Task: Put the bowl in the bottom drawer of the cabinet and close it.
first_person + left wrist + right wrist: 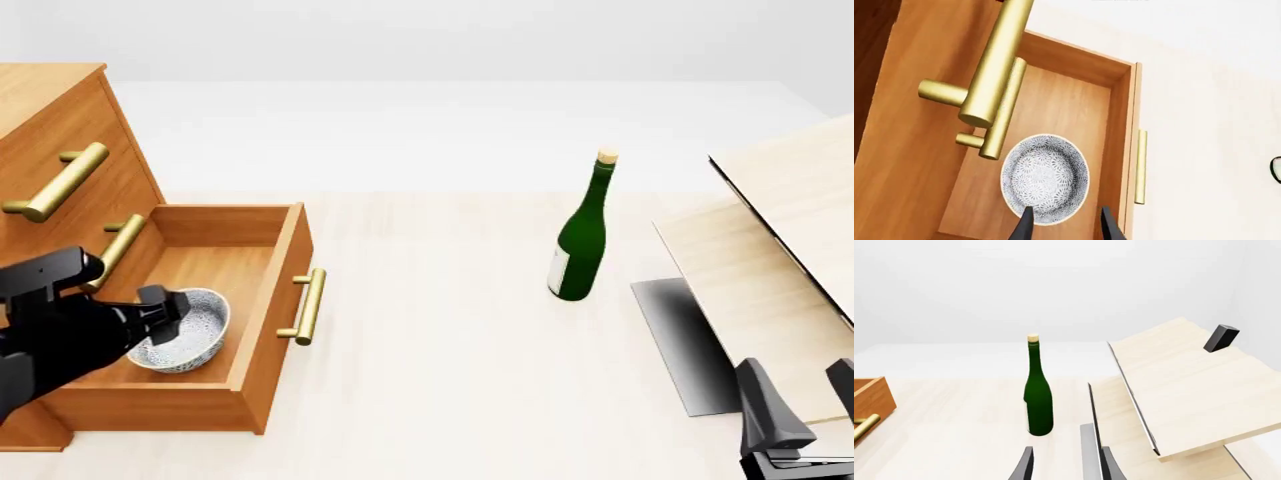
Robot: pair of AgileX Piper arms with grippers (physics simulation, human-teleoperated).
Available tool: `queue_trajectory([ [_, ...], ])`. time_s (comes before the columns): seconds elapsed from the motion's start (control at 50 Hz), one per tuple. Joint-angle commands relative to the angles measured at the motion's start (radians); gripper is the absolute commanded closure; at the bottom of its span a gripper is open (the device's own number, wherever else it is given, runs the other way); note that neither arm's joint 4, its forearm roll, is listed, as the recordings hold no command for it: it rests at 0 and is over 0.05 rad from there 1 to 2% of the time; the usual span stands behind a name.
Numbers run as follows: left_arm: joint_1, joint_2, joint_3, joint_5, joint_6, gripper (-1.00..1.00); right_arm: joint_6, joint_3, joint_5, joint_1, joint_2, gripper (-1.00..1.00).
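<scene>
Left gripper [1066, 225], jaws parted and straddling the near rim of the bowl [1045, 177], hangs inside the open bottom drawer [274, 290]; grip contact unclear.

Bright, even, diffuse light; sharp renders, no blur or glare. Only faint soft shadows beside the bottle [582, 240] and inside the drawer [200, 262].

Front view: high, behind arms, looking forward and down over whole counter [441, 350]. Left wrist: close, looking down into the bottom drawer [1054, 100]. Right wrist: low, level, facing green bottle [1039, 395]. Front shares both.
</scene>
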Motion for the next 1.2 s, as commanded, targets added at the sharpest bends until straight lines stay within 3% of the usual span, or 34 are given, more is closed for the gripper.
queue_trajectory([
  [0.02,-0.044,-0.051,-0.006,0.031,0.01,-1.0,0.0,0.001,0.0,0.0,-0.001,-1.0],
  [0.78,-0.186,-0.188,-0.042,0.11,0.067,-1.0,0.0,0.001,0.0,0.0,-0.001,-1.0],
  [1.2,-0.219,-0.23,-0.055,0.133,0.105,-1.0,0.0,0.001,0.0,0.0,-0.001,-1.0],
])
